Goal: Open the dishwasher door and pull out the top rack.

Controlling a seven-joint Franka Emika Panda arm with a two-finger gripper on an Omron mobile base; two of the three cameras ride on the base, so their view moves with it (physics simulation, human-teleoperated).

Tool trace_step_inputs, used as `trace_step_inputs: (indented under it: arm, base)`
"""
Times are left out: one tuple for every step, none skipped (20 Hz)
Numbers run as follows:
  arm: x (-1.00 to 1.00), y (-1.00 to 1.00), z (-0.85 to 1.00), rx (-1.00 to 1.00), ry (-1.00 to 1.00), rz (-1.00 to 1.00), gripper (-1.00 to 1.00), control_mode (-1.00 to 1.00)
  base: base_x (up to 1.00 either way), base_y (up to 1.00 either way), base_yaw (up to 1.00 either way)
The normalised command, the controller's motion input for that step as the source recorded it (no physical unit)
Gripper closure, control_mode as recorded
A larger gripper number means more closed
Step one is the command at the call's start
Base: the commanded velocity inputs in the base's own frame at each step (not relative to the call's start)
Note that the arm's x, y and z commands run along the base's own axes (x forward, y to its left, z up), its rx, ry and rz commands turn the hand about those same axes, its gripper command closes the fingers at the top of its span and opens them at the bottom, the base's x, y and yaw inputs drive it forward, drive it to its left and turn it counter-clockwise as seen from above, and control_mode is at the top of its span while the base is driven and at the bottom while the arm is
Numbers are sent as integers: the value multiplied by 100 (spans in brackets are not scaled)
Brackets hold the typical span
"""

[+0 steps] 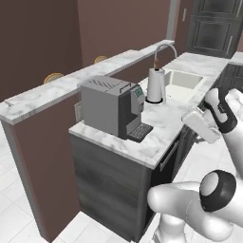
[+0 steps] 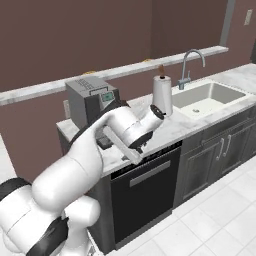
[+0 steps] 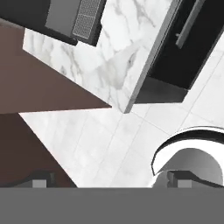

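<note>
The dishwasher door [image 2: 145, 197] is a flat near-black panel under the marble counter, standing shut, with a grey bar handle [image 2: 150, 174] near its top. In the hand view the dishwasher door [image 3: 181, 52] shows at the upper right. The top rack is hidden behind it. My gripper [image 2: 129, 150] hangs out in front of the counter's front edge, pointing down at the floor. It also appears at the right of the left base view as the gripper [image 1: 201, 129]. Its fingertips [image 3: 40, 181] stand wide apart, open, with nothing between them.
A grey coffee machine [image 2: 90, 100] stands on the counter [image 2: 175, 127] behind my arm, with a paper towel roll [image 2: 162, 95] to its right. A sink [image 2: 207, 97] with a faucet follows. Dark cabinets [image 2: 215, 155] flank the dishwasher on the right. White tiled floor [image 2: 210, 220] lies in front.
</note>
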Motion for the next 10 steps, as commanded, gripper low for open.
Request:
trace_step_inputs:
  arm:
    - [0,-100,-93,55,31,-9,-100,-100]
    - [1,-100,-94,53,31,-8,-100,-100]
    - [6,-95,-95,51,30,-7,-100,-100]
    - [21,-89,-100,45,29,-4,-100,-100]
    - [30,-86,-100,40,25,-1,-100,-100]
    - [22,-82,-95,38,17,0,-100,-100]
    - [42,-61,-94,30,13,0,-100,-100]
    - [45,-53,-94,25,9,0,-100,-100]
    - [42,-56,-91,25,7,0,-100,-100]
    - [51,-44,-88,22,4,0,-100,-100]
  base:
    - [0,0,0]
    - [0,0,0]
    - [0,0,0]
    - [0,0,0]
    - [0,0,0]
    - [0,0,0]
    - [0,0,0]
    - [0,0,0]
    - [0,0,0]
    - [0,0,0]
